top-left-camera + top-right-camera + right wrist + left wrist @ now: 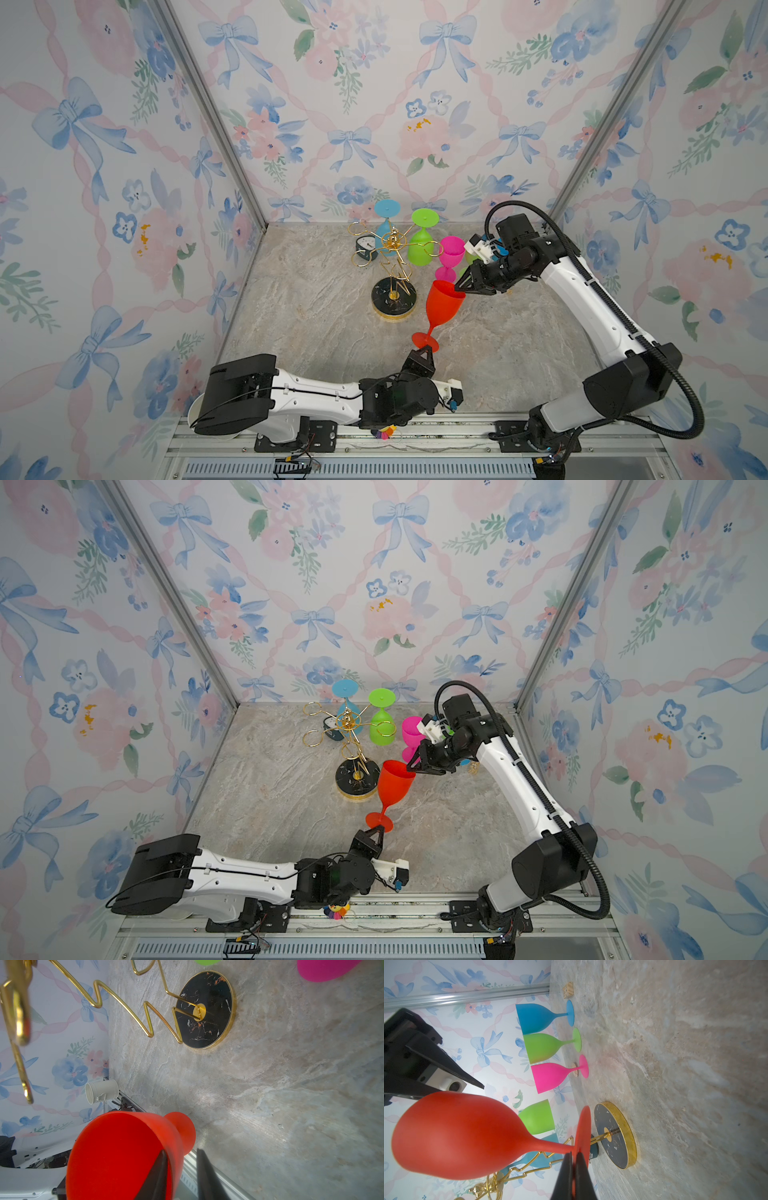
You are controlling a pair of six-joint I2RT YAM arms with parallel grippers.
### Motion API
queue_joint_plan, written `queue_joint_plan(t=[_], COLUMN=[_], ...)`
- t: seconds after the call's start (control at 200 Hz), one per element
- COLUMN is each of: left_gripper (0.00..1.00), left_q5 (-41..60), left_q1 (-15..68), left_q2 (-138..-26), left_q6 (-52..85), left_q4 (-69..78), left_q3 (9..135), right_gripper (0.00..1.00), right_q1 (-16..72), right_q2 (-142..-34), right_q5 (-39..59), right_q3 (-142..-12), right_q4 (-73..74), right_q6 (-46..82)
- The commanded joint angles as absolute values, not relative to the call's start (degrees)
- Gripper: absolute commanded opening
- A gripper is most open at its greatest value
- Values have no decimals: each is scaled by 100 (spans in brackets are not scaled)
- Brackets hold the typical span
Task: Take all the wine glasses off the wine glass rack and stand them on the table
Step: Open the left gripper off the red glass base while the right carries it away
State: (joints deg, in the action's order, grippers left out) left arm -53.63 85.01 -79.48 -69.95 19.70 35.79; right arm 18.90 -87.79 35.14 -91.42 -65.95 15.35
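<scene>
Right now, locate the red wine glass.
In both top views the red wine glass is mid-table, off the wine glass rack and just right of its base, foot pinched by the left gripper, rim straddled by the right gripper.

Light was bright, even and diffuse, leaving only faint, soft shadows on the surface (316, 316). Both top views were sharp. In the right wrist view the nearest gold loop of the rack (20, 1022) was blurred, and a pale sheen lay on the stone. The red glass (456, 1136) looked slightly soft close to the left wrist lens.
</scene>
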Motion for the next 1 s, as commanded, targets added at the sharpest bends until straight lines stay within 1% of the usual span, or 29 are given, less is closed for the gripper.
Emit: queue_joint_plan(t=[0.0,0.11,0.405,0.63,0.7,0.78,0.82,0.885,0.995], left_gripper=[0,0,0,0,8,12,15,23,39], left_q5=[-5586,-5644,-5684,-5710,-5715,-5726,-5722,-5705,-5689], left_q1=[8534,8532,8531,8534,8534,8533,8534,8534,8531], left_q2=[-8056,-8102,-8112,-8114,-8113,-8102,-8085,-8062,-8007], left_q6=[-7252,-7523,-7530,-7550,-7563,-7563,-7559,-7550,-7524], left_q4=[2308,2589,2666,2717,2729,2741,2744,2743,2738], left_q3=[3439,3306,3331,3327,3318,3306,3298,3293,3246], right_gripper=[23,19,6,0,0,0,0,0,0], right_q1=[1968,2016,2048,2057,2049,2054,2056,2052,2048], right_q2=[-8859,-8859,-8780,-8754,-8739,-8712,-8694,-8660,-8574], right_q5=[3463,3470,3394,3400,3377,3335,3315,3267,3115], right_q3=[-9310,-9278,-9198,-9160,-9158,-9137,-9117,-9102,-9140], right_q4=[-6795,-6788,-6785,-6798,-6771,-6709,-6653,-6583,-6495], right_q6=[1454,1459,1466,1459,1457,1475,1493,1525,1546])
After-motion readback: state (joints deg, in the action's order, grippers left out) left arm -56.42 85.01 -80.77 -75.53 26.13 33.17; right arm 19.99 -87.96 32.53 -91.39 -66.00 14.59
